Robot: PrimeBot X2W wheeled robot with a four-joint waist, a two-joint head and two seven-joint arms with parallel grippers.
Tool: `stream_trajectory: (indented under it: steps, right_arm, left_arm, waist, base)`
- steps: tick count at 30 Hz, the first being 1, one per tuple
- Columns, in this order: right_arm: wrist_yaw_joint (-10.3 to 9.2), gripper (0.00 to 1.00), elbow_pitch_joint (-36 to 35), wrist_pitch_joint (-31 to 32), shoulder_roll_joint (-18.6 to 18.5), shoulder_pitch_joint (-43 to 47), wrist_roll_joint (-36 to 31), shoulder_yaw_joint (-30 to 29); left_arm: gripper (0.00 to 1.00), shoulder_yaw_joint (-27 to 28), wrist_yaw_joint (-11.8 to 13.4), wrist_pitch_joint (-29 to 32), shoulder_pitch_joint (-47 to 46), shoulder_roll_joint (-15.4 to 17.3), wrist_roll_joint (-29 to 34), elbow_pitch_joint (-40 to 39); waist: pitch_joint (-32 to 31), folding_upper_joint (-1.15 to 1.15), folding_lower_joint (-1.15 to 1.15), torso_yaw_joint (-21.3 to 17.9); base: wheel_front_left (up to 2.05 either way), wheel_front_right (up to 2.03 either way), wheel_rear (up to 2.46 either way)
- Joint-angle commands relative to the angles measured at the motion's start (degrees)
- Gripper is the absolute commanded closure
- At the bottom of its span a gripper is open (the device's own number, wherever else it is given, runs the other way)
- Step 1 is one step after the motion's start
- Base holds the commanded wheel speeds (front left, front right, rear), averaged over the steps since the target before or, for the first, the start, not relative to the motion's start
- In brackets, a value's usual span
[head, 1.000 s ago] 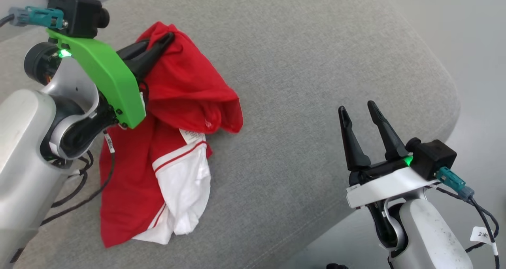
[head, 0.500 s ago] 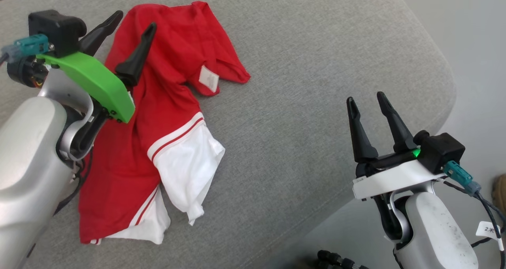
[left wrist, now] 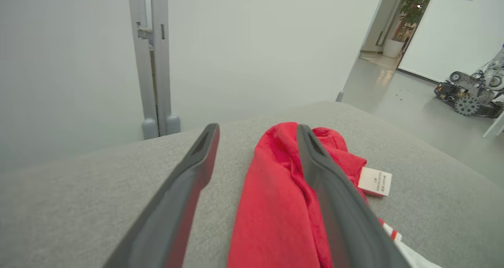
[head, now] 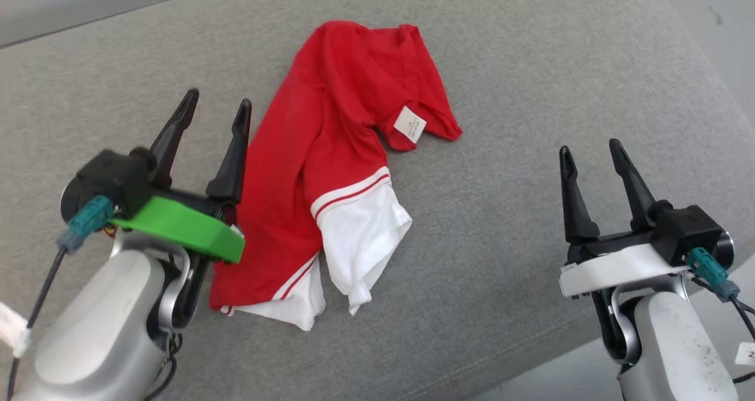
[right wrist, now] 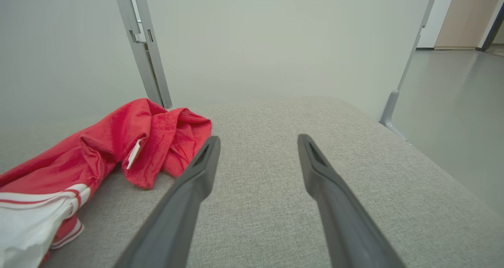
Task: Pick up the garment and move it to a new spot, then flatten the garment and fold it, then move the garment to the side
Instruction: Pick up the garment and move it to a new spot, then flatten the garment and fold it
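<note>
— What is happening with the left gripper (head: 218, 98) just now?

— It is letting go. A second ago its fingers were pinched shut on a raised fold of the garment (head: 330, 171). Now they are standing wide apart with nothing between them. The arm is hanging just beside the garment's left edge.

— And the garment itself?

— It is lying loose on the grey cushion (head: 531, 82), near the middle, in a long crumpled strip. The red body is running up and away from the robot and the white part (head: 360, 236) is bunching at the near end. A small label (head: 409, 123) is showing, so some of it is probably lying turned over. In the left wrist view the garment (left wrist: 271, 205) is showing mostly in the gap between the two fingers and partly behind the right-hand one.

— Is the right gripper (head: 590, 147) doing anything?

— It is waiting well to the right over bare cushion, fingers spread and empty. In its own view the garment (right wrist: 118, 142) is sitting off to the left.

— So where is the task standing?

— I am judging the move to a new spot as done, since the garment is resting free. The head camera is shifting too, so I am not reading its new place in the picture as travel. Flattening is coming next. The folds and the bunched white part are needing spreading, probably with both arms pulling opposite edges.
</note>
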Motion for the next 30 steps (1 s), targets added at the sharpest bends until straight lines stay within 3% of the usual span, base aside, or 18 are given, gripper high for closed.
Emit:
stream_trajectory:
  steps: [1, 8, 19, 23, 30]
  right_arm:
    - [-0.08, 0.0, -0.3, 0.0, -0.2, 1.2, -0.9, -0.6]
    - [-0.08, 0.0, 0.0, 0.0, -0.2, 4.2, -3.6, -2.6]
    - [-0.08, 0.0, 1.5, 0.0, -0.2, 8.5, -5.9, -3.1]
    - [-0.08, 0.0, 2.4, 0.0, -0.2, 10.2, -5.8, -2.8]
    - [-0.08, 0.0, 3.4, 0.0, -0.2, 11.6, -5.0, -1.6]
  left_arm:
    - [0.0, 1.4, 1.1, -0.4, 3.1, -0.6, 0.5, -0.8]
    - [0.0, 13.8, 2.6, -0.4, 18.4, -5.1, 8.5, -6.1]
    - [0.0, 30.0, -4.7, -0.4, 35.8, -13.6, 21.3, -6.2]
    - [0.0, 33.5, -8.0, -0.4, 39.0, -16.2, 24.6, -4.9]
    - [0.0, 38.2, -10.7, -0.4, 41.7, -20.0, 28.0, -3.9]
  waist:
    - [-6.2, 0.0, 0.0, 6.4]
    - [-10.4, 0.0, 0.0, 11.3]
    - [-15.5, 0.0, 0.0, 17.1]
    - [-17.0, 0.0, 0.0, 18.0]
    - [-17.9, 0.0, 0.0, 17.8]
  base:
    - [0.0, 0.0, 0.0]
    - [0.0, 0.0, 0.0]
    - [0.0, 0.0, 0.0]
    - [0.0, 0.0, 0.0]
    - [0.0, 0.0, 0.0]
